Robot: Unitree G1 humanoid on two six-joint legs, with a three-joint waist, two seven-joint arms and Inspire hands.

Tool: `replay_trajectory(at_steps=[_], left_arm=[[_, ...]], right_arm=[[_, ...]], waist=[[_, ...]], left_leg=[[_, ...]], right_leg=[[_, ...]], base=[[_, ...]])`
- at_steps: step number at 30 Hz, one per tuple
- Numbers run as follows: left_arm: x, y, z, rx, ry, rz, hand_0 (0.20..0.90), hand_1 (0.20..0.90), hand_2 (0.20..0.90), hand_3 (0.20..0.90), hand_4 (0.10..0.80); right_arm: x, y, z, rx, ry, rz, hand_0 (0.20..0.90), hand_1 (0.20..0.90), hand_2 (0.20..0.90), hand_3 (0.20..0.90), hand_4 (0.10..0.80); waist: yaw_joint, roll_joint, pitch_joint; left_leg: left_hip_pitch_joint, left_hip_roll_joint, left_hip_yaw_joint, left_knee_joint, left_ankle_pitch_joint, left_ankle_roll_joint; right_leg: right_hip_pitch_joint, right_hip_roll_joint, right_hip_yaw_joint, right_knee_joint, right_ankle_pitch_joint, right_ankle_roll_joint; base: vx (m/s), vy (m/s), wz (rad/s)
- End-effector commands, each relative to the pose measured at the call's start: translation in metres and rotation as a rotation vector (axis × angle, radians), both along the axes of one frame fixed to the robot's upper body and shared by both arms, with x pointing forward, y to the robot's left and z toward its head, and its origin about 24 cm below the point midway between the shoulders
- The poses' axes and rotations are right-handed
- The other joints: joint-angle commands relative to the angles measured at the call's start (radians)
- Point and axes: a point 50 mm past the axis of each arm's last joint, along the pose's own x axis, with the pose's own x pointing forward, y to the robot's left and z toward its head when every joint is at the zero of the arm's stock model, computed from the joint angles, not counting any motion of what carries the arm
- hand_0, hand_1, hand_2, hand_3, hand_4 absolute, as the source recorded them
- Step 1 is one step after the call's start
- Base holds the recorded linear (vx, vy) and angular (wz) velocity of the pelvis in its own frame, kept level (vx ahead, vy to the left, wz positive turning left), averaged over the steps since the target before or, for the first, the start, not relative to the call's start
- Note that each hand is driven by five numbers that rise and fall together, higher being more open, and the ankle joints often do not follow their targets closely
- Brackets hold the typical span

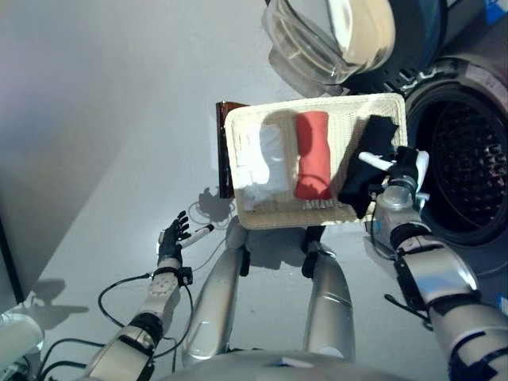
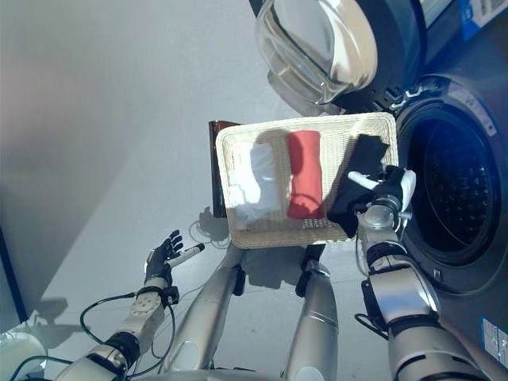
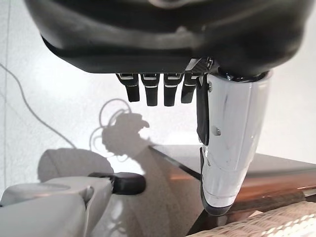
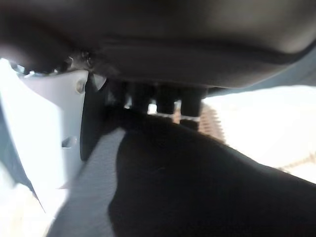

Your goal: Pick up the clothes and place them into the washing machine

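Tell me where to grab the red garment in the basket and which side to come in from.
Grip the red garment around its middle, coming straight down from above. It lies as a long roll in the wicker basket, between the white garment and the black garment, so the hand should close across its narrow width. The right hand by the black garment is nearer; the left hand hangs apart.

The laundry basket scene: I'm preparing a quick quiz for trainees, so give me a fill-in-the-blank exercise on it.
1. Between the white garment and the black garment in the wicker basket lies a rolled ____ garment.
2. The right hand is on the ____ garment.
3. The washing machine door is ____.
4. The left hand holds ____.

Missing words: red; black; open; nothing
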Motion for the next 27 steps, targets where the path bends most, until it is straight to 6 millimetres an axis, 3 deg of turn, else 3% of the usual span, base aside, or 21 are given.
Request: replay_trajectory(at_steps=[1, 3, 4, 5, 7, 11, 20, 23, 24, 27], left_arm=[[-0.025, 0.014, -0.011, 0.013, 0.038, 0.046, 0.9, 0.9, 0.9, 0.9, 0.8], [-0.028, 0.007, -0.013, -0.018, 0.044, 0.035, 0.9, 0.9, 0.9, 0.9, 0.8], [-0.028, 0.007, -0.013, -0.016, 0.045, 0.035, 0.9, 0.9, 0.9, 0.9, 0.8], [-0.029, 0.001, -0.015, -0.045, 0.047, 0.036, 0.9, 0.9, 0.9, 0.9, 0.8], [-0.033, -0.002, -0.018, -0.057, 0.065, 0.033, 0.9, 0.9, 0.9, 0.9, 0.8], [-0.037, -0.007, -0.022, -0.078, 0.083, 0.025, 0.9, 0.9, 0.9, 0.9, 0.8], [-0.04, -0.019, -0.026, -0.117, 0.089, -0.002, 0.9, 0.9, 0.9, 0.9, 0.8], [-0.044, -0.019, -0.029, -0.114, 0.11, -0.012, 0.9, 0.9, 0.9, 0.9, 0.8], [-0.045, -0.019, -0.03, -0.118, 0.114, -0.012, 0.9, 0.9, 0.9, 0.9, 0.8], [-0.054, -0.018, -0.035, -0.119, 0.149, -0.016, 0.9, 0.9, 0.9, 0.9, 0.8]], right_arm=[[-0.01, -0.019, 0.007, 0.15, -0.191, -0.122, 0.2, 0.2, 0.2, 0.2, 0.3], [-0.01, 0.004, -0.011, 0.441, -0.341, -0.177, 0.2, 0.2, 0.2, 0.2, 0.3], [-0.011, 0.004, -0.012, 0.443, -0.341, -0.177, 0.2, 0.2, 0.2, 0.2, 0.3], [-0.014, 0.023, -0.028, 0.617, -0.426, -0.189, 0.2, 0.2, 0.2, 0.2, 0.3], [-0.017, 0.035, -0.038, 0.717, -0.483, -0.187, 0.2, 0.2, 0.2, 0.2, 0.3], [-0.017, 0.039, -0.035, 0.802, -0.601, -0.225, 0.2, 0.2, 0.2, 0.2, 0.3], [0.001, 0.027, 0.01, 0.872, -0.86, -0.324, 0.2, 0.2, 0.2, 0.2, 0.3], [0.006, 0.023, 0.024, 0.879, -0.908, -0.337, 0.2, 0.2, 0.2, 0.2, 0.3], [0.007, 0.021, 0.027, 0.883, -0.926, -0.343, 0.2, 0.2, 0.2, 0.2, 0.3], [0.009, 0.017, 0.038, 0.887, -0.975, -0.365, 0.2, 0.2, 0.2, 0.2, 0.3]], waist=[[-0.013, 0.028, -0.045], [-0.021, 0.038, -0.053], [-0.02, 0.036, -0.054], [-0.029, 0.043, -0.055], [-0.031, 0.05, -0.057], [-0.032, 0.065, -0.059], [-0.015, 0.113, -0.048], [-0.01, 0.12, -0.035], [-0.009, 0.121, -0.039], [-0.015, 0.129, -0.039]], left_leg=[[-0.02, 0.014, -0.007, 0.089, -0.12, -0.089], [-0.012, 0.014, 0.003, 0.089, -0.127, -0.088], [-0.012, 0.014, 0.004, 0.089, -0.128, -0.088], [-0.008, 0.017, 0.009, 0.093, -0.131, -0.087], [-0.003, 0.016, 0.013, 0.098, -0.135, -0.085], [0.007, 0.017, 0.02, 0.098, -0.138, -0.083], [-0.006, 0.025, 0.033, 0.179, -0.182, -0.065], [-0.051, 0.033, 0.028, 0.281, -0.231, -0.052], [-0.054, 0.032, 0.011, 0.317, -0.274, -0.051], [-0.069, 0.04, 0.01, 0.366, -0.302, -0.042]], right_leg=[[0.169, 0.012, 0.017, -0.315, 0.168, 0.006], [0.169, 0.014, 0.026, -0.315, 0.165, 0.005], [0.169, 0.014, 0.027, -0.314, 0.165, 0.005], [0.169, 0.018, 0.035, -0.31, 0.161, 0.002], [0.17, 0.024, 0.041, -0.308, 0.158, 0.001], [0.17, 0.025, 0.052, -0.308, 0.157, 0.001], [0.113, 0.044, 0.079, -0.222, 0.129, -0.007], [0.064, 0.059, 0.091, -0.137, 0.096, -0.017], [0.057, 0.065, 0.101, -0.108, 0.064, -0.015], [0.04, 0.073, 0.109, -0.075, 0.046, -0.018]], base=[[0.012, 0.024, -0.14], [0.009, 0.049, -0.12], [0.009, 0.058, -0.14], [0.006, 0.022, -0.21], [0.005, 0.041, -0.24], [-0.002, 0.028, -0.12], [-0.015, 0.037, -0.18], [0.019, -0.013, -0.17], [0.109, -0.018, -0.27], [0.065, -0.009, -0.26]])
